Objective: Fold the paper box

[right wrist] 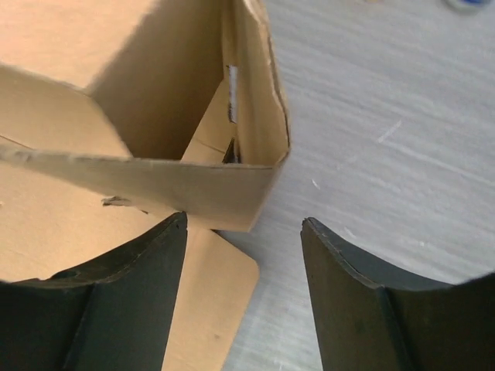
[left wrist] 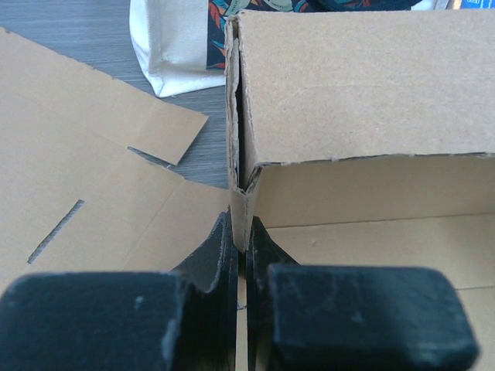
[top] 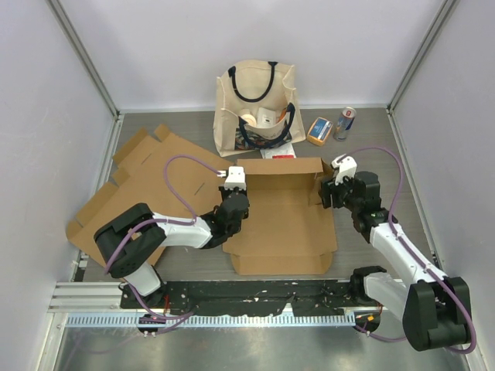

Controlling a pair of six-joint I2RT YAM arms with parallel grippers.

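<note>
— Cardboard lies flat along the near edge of the paper box [top: 282, 216], so is the front done?

— No. The box sits in the middle of the counter [top: 387, 154], between the two arms. Its near panel and flaps lie unfolded, so that part looks left to do.

— And the sides?

— The left claw [left wrist: 240, 232] is clamped tight on the upright left wall, right by its corner with the back wall. The right claw [right wrist: 244, 222] stands spread on either side of the right corner, gripping nothing.

— So the far end is up?

— Yes, the back wall stands upright with both rear corners formed. Whether any tabs are locked cannot be told.

— And beyond that?

— Spare flat sheets [top: 131, 178] lie to the left, with a tote bag [top: 259, 100] and a can [top: 345, 122] behind. The task seems under halfway.
</note>
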